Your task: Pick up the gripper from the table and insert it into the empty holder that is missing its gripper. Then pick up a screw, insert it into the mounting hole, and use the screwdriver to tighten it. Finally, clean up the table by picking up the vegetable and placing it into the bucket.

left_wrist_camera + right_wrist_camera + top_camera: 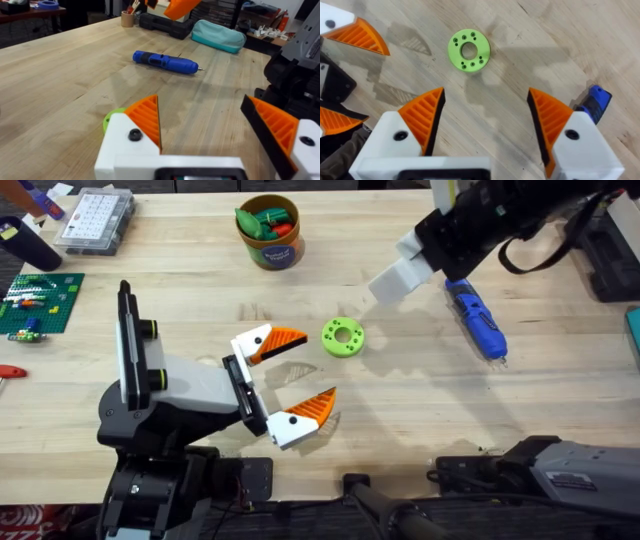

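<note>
Screwdriver (476, 318) lying toward the table's (420, 410) right edge, bucket (271, 232) at its far edge. I'm hovering both grippers, left (290, 383) and right (485, 117), fingers spread, empty, ready for a pick.

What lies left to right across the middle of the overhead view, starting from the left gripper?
left gripper → green ring → right gripper → screwdriver
</note>
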